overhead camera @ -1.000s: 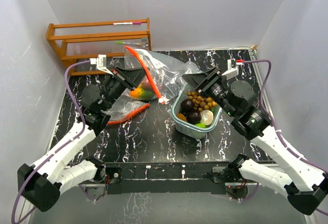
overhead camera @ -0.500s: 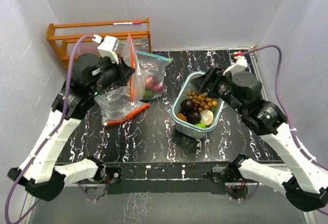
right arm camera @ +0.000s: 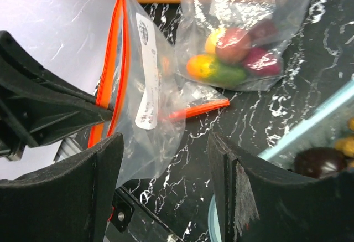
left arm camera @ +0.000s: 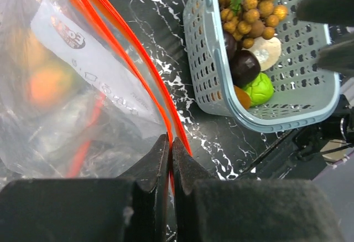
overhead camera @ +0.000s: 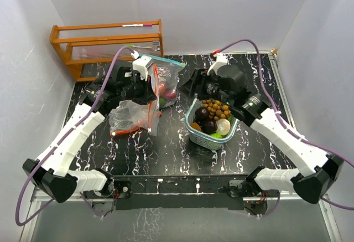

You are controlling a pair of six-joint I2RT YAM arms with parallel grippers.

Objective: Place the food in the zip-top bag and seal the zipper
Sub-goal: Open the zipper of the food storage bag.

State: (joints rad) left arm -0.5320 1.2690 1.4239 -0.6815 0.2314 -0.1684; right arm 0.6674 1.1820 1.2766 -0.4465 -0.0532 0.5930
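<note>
Right gripper (right arm camera: pixel 166 141) was swung toward the bag (left arm camera: pixel 83 87), jaws apart, while the left gripper (left arm camera: pixel 170 142) was clamped on its zipper (left arm camera: pixel 133 66).

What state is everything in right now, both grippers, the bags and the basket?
left gripper: shut on the orange zipper of the lifted bag.
right gripper: open, empty.
lifted bag: hanging upright from its zipper.
bag at the back: lying down, fruit inside.
crumpled bag: lying down, seems empty.
basket: upright, food in it.
</note>
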